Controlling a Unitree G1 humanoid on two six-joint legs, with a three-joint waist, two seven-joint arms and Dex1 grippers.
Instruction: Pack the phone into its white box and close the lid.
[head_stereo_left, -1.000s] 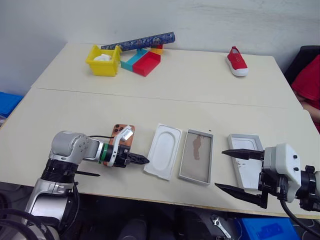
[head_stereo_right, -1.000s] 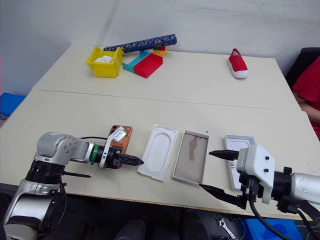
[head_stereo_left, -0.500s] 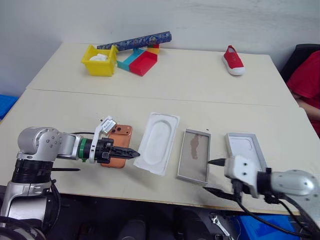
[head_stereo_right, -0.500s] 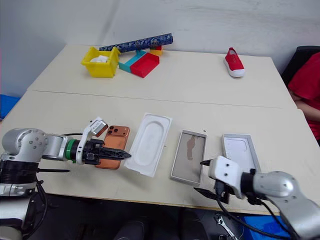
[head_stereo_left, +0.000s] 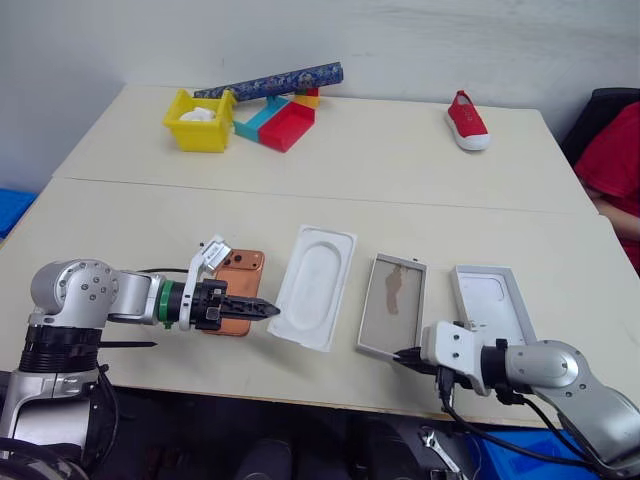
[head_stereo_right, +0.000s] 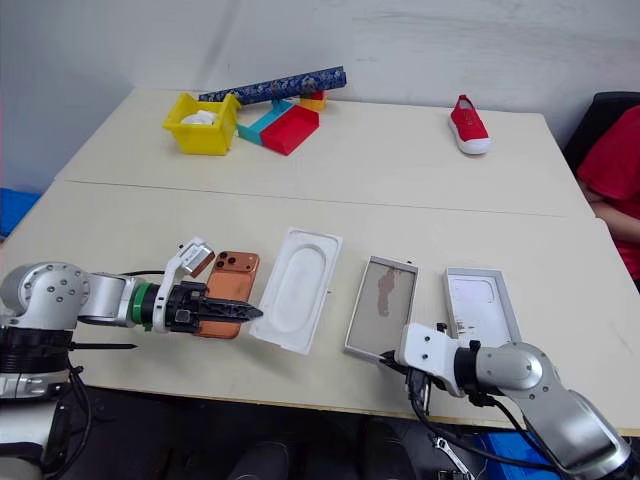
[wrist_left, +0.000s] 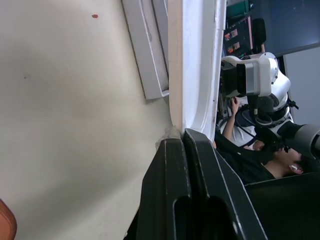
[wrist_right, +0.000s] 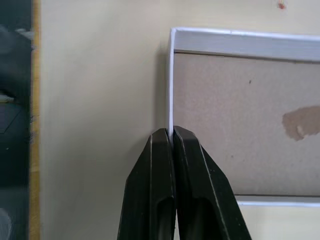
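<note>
The orange phone (head_stereo_left: 238, 300) lies back up on the table, left of the white moulded insert (head_stereo_left: 315, 285). My left gripper (head_stereo_left: 272, 312) hovers shut over the phone's near end, its tips against the insert's left rim (wrist_left: 192, 60). The white box (head_stereo_left: 392, 305), with its grey-brown floor (wrist_right: 240, 125), lies right of the insert. My right gripper (head_stereo_left: 403, 353) is shut on the box's near-left wall, and the thin white wall runs between the fingertips (wrist_right: 161, 145). The lid (head_stereo_left: 490, 303) lies inside up, just right of the box.
At the back left stand a yellow bin (head_stereo_left: 203, 120), a red and a teal bin (head_stereo_left: 280, 122) and a patterned roll (head_stereo_left: 270, 82). A red shoe (head_stereo_left: 468, 120) sits at the back right. A person in red (head_stereo_left: 615, 170) is at the right edge.
My right gripper has dropped from above the lid's near end, swung left and closed from wide open onto the box's near-left wall. The left gripper stays shut by the insert.
</note>
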